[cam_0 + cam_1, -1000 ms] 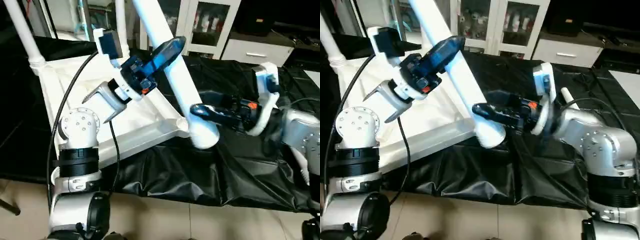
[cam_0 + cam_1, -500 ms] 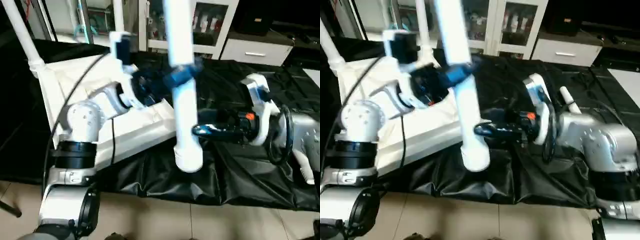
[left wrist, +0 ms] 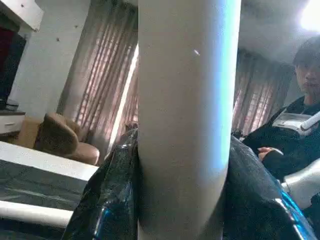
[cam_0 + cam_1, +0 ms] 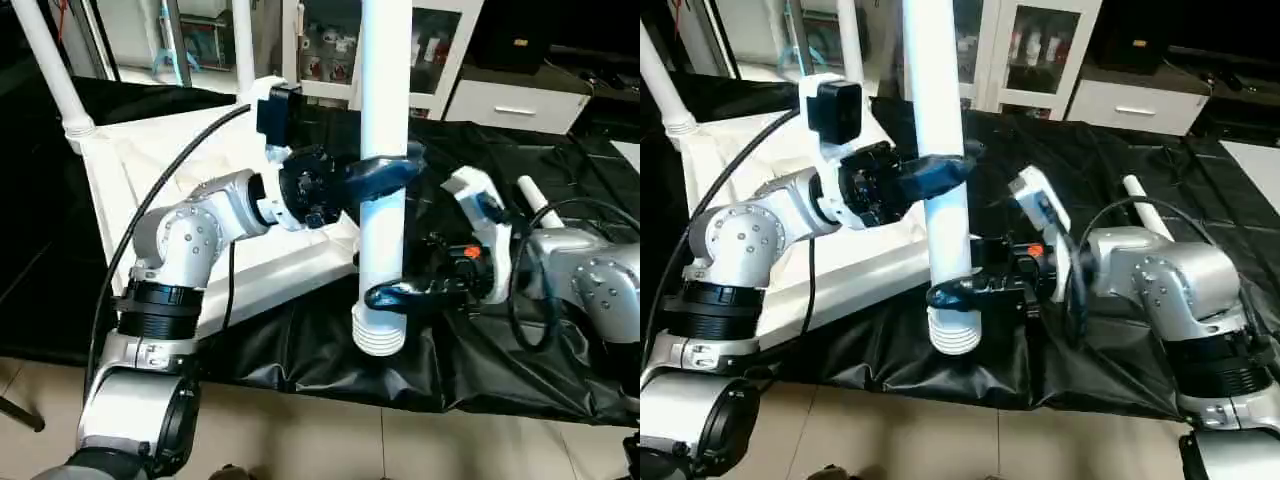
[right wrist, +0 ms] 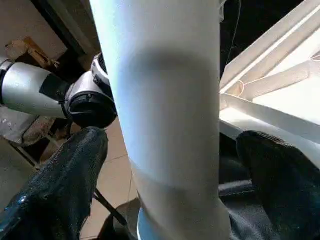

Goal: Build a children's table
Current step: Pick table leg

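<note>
Leg [image 4: 383,150] swung upright — smooth white tube, ribbed threaded end down.

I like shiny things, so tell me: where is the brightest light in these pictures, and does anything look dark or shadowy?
In the left wrist view a bright lamp glow sits in a corner. In the right wrist view a grey shadow band crosses the white leg, and the tabletop ribs glow bright. In the left eye view the black cloth shows soft shiny creases.
</note>
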Controlling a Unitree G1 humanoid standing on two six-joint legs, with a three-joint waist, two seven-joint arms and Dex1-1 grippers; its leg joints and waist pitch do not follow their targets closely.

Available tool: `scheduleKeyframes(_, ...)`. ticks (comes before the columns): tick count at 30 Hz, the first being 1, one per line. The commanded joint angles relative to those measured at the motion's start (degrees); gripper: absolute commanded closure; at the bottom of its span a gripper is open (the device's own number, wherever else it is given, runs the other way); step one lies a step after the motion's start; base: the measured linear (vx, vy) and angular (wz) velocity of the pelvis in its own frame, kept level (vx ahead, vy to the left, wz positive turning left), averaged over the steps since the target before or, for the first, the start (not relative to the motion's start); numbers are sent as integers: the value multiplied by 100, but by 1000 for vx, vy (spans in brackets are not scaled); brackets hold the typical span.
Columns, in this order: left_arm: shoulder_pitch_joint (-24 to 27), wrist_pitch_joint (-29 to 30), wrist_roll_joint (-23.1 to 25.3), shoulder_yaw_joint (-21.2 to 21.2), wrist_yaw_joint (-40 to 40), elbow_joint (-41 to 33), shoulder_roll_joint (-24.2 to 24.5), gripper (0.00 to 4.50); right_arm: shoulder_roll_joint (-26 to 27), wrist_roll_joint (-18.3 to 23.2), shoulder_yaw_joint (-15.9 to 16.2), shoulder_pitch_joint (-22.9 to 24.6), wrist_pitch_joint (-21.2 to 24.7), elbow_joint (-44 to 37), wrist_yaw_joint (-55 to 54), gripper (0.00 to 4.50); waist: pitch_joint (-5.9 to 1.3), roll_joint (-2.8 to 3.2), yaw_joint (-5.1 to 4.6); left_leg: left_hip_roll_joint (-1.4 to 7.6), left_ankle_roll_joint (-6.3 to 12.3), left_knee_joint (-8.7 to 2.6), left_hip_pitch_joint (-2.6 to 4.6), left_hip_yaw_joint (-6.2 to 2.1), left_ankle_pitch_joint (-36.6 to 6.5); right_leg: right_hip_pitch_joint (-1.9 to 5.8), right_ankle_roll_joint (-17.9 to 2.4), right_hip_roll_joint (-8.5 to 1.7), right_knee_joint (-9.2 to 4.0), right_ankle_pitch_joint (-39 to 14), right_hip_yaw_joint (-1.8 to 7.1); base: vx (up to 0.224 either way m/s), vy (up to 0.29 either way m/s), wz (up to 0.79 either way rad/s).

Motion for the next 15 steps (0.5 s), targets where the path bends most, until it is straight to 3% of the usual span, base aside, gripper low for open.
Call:
scheduleKeyframes(1,-90,-62,89,-109,-35,8,3,267,-30,-59,20,-76,-55,-41,61,0,-426,-45,9,72,96,-380,41,35,-772,345,-1221,-207,-351,-1208,187,0,0,0)
scheduleKeyframes(2,-87,-70,105,-134,-65,17,10,267,-27,-105,65,-93,-96,-21,98,29,-425,-39,9,78,93,-383,44,32,-781,341,-1221,-210,-352,-1228,186,0,0,0)
scheduleKeyframes(15,-18,-77,205,-300,-181,-23,62,267,-37,-227,225,-63,-226,-34,244,134,-428,-38,9,72,109,-377,40,33,-782,348,-1249,-210,-346,-1197,188,0,0,0)
